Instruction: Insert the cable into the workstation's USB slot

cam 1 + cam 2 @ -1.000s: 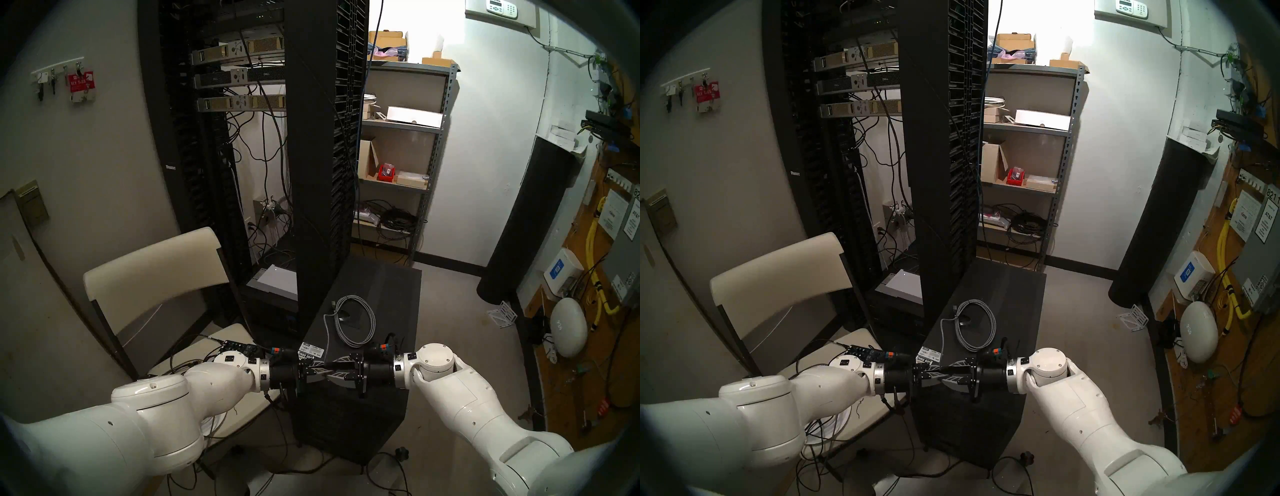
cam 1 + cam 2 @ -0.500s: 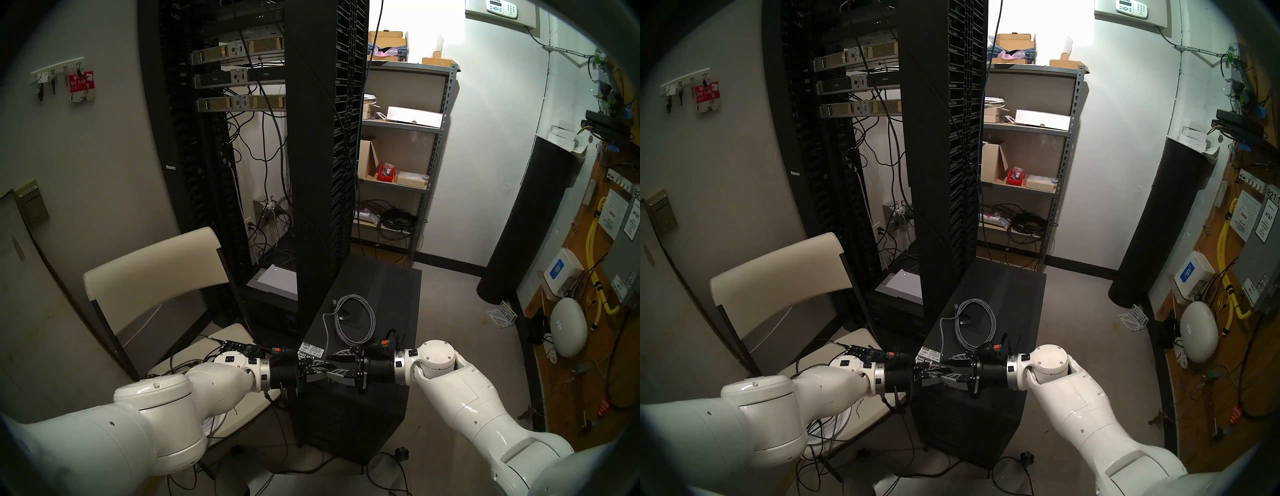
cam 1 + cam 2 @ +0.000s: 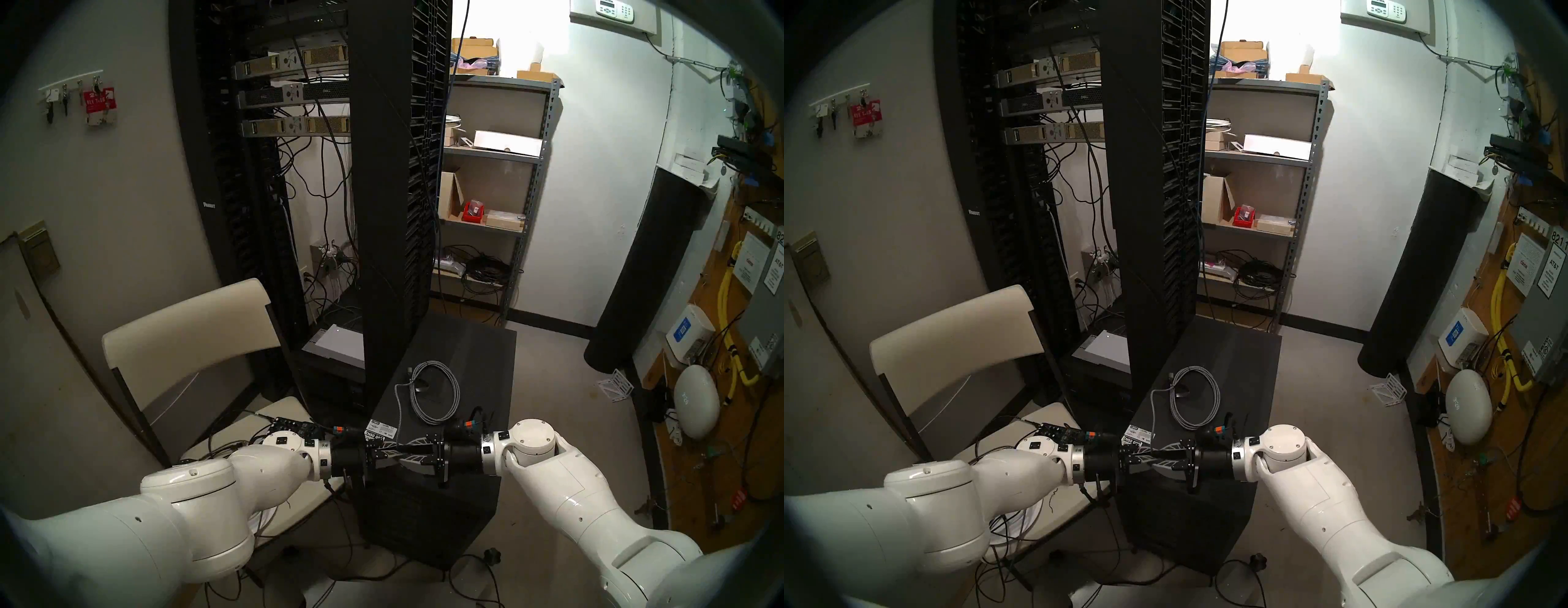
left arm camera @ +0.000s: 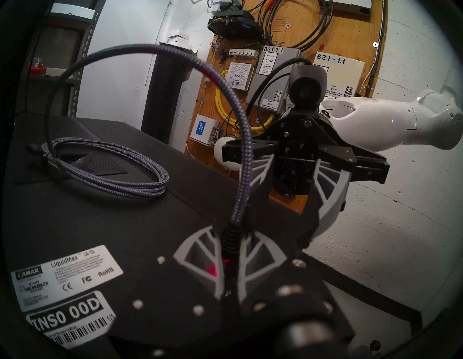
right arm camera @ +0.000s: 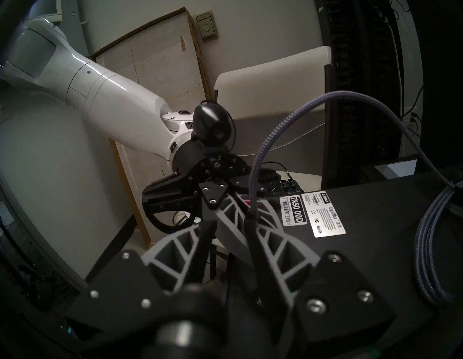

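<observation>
Narrowed since the earlier frame: right end effector, fingers closing around the dark plug of the light-grey braided cable. Left end effector clamped tight on the plug's strain relief; remaining cable coiled beyond, atop the black tower workstation.

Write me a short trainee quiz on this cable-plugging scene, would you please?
1. True or false: the cable's coil lies on top of the workstation.
2. The left gripper is shut on: A) the cable's plug end; B) the coil; C) nothing.
3. Is either end of the cable in a slot yet?
Key: 1 true; 2 A; 3 no: one end is held in the air, the other lies beside the coil.
</observation>
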